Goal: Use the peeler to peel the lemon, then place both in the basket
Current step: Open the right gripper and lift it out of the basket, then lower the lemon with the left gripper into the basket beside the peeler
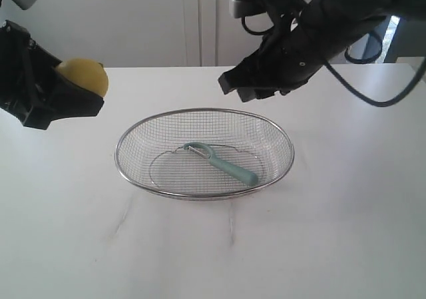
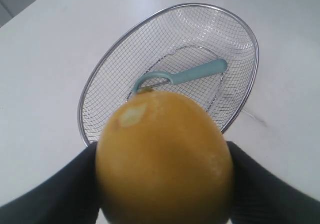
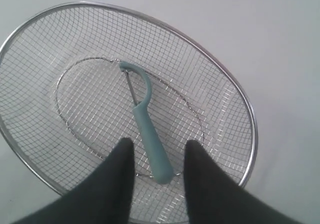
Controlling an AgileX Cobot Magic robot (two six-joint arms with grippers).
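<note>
My left gripper (image 1: 83, 87) is shut on the yellow lemon (image 1: 85, 74), holding it in the air left of the basket (image 1: 203, 110). In the left wrist view the lemon (image 2: 165, 159) fills the space between the black fingers of that gripper (image 2: 162, 184) and shows a pale bare patch near its tip. The teal-handled peeler (image 1: 223, 164) lies flat on the mesh floor of the basket. My right gripper (image 1: 239, 91) hangs open and empty above the basket's far rim. In the right wrist view the peeler's handle (image 3: 147, 129) lies well below the open right gripper (image 3: 160, 146).
The basket (image 3: 240, 99) stands in the middle of a white table (image 1: 333, 232). A pale wall with panel seams runs behind the table's far edge. The right arm's black cables loop at the upper right.
</note>
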